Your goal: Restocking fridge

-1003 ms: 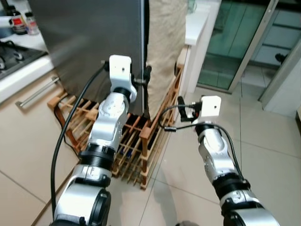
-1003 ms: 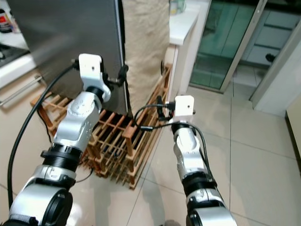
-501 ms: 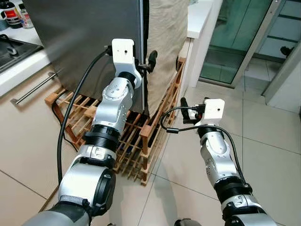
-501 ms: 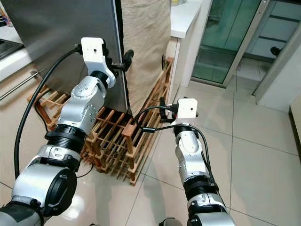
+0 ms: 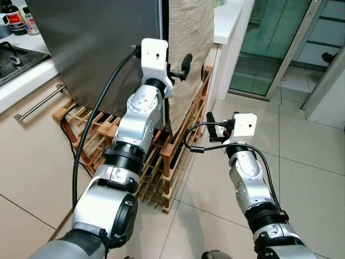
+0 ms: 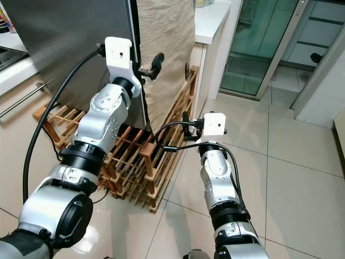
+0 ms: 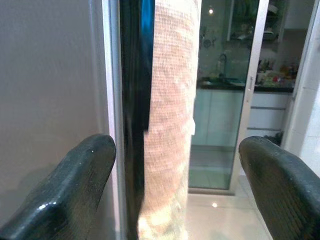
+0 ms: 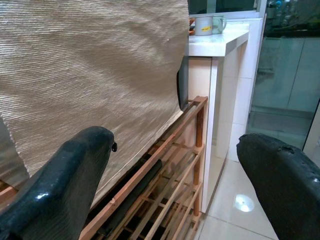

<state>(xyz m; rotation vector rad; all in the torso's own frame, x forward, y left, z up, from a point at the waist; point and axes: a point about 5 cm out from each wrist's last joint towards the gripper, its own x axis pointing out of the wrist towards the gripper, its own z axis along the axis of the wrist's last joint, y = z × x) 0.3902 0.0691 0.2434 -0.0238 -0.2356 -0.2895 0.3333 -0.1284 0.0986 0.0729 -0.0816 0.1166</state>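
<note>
My left fingers (image 5: 178,69) had risen and reached further forward since a second before, spread wide astride the fridge (image 5: 97,48) door's edge, placed to hook it open. My right fingers (image 5: 211,127) hung released and empty beside the wooden rack (image 5: 178,135), clear of the cloth (image 5: 188,32).

L arm (image 6: 108,116) at fridge (image 6: 64,43) edge

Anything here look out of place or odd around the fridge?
Yes: a beige woven cloth hangs down the fridge side, draping over the wooden rack on the floor. The left gripper, open, is at the door edge; the right gripper is open beside the rack. Nothing looks spilled or damaged.
</note>
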